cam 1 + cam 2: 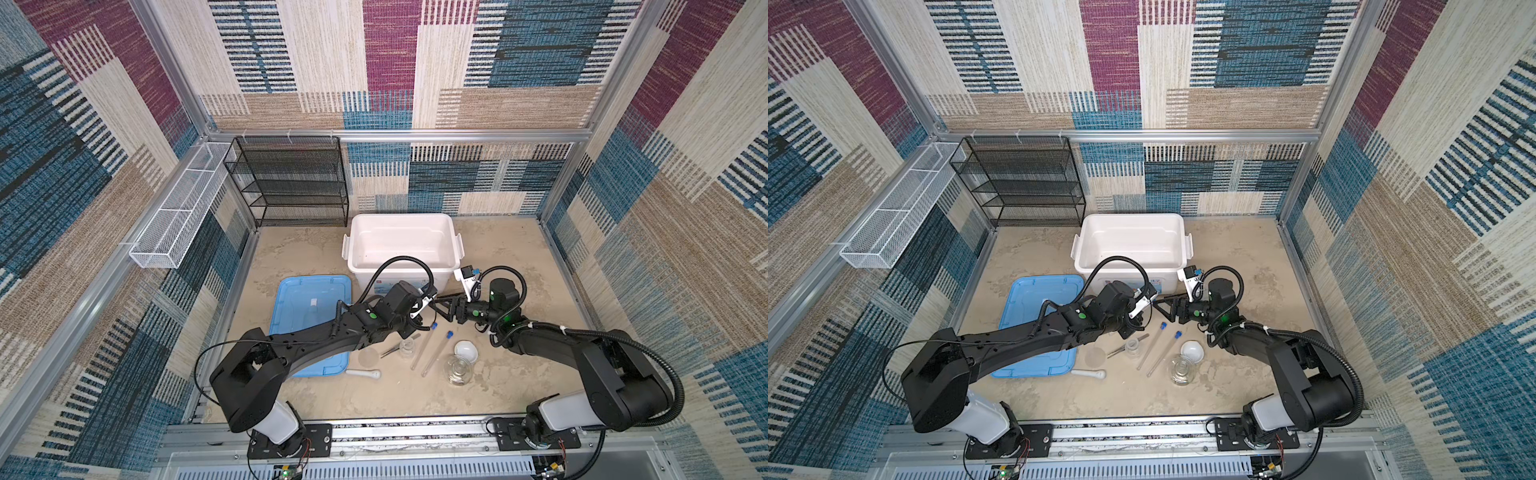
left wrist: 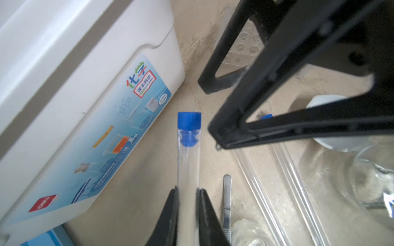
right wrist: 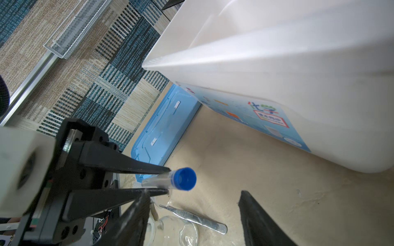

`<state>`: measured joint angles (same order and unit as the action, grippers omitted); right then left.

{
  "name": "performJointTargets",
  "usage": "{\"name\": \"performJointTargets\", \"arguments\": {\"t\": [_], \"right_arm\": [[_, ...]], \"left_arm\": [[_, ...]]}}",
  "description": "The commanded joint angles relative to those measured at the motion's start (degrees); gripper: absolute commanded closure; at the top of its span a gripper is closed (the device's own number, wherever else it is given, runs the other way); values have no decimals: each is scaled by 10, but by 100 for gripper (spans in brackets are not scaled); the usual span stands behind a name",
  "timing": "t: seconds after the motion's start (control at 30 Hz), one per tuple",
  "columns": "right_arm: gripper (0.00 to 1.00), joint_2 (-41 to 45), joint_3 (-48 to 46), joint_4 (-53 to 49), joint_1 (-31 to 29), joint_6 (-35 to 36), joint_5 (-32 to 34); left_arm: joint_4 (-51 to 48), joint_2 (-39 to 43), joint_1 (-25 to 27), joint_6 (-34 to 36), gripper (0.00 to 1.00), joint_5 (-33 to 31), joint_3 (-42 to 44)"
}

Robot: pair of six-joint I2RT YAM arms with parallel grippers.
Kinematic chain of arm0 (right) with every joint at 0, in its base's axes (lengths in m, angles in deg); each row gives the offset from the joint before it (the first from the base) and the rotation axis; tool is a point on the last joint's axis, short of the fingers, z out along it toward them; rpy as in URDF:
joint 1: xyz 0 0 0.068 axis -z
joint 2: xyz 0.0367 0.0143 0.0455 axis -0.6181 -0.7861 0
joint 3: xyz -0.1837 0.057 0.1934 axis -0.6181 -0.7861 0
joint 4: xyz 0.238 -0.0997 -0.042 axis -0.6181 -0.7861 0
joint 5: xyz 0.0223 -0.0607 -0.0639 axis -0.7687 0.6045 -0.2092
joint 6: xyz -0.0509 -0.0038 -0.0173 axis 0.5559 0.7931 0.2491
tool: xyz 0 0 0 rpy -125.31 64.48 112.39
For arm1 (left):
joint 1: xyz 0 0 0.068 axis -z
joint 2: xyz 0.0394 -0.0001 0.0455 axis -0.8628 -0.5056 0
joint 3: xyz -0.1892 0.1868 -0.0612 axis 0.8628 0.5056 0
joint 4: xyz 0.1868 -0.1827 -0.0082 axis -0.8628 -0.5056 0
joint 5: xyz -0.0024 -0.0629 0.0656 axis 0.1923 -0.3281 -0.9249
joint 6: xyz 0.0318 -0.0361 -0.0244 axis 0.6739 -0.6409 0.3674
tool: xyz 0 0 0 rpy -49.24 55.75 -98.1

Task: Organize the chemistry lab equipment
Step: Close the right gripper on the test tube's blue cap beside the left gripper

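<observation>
Left hand (image 2: 187,192) pinching blue-capped test tube (image 2: 188,161), cap end pointing toward right hand (image 2: 212,115); right hand standing spread, just beside cap.

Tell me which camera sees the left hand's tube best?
Left wrist view: the test tube is close and sharp, left hand pinching it. Right wrist view shows mainly its cap; top views hide it.

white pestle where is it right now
In both top views the white pestle lies flat on the table left of centre, beside the near right corner of the blue lid and just nearer the robot than the clear glass dish.
</observation>
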<state>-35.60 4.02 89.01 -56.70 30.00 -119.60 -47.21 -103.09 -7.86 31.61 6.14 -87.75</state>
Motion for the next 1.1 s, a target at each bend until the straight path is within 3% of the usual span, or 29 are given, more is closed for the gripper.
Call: {"name": "performJointTargets", "arguments": {"t": [0.0,0.47,1.07], "right_arm": [[32,-6,4,25,0,-17,-14],[40,-26,6,66,1,-52,-34],[61,-38,2,92,0,-81,-45]], "left_arm": [[23,-3,4,18,85,1,-7],[48,-14,13,18,85,10,-8],[65,-30,16,18,85,6,-9]]}}
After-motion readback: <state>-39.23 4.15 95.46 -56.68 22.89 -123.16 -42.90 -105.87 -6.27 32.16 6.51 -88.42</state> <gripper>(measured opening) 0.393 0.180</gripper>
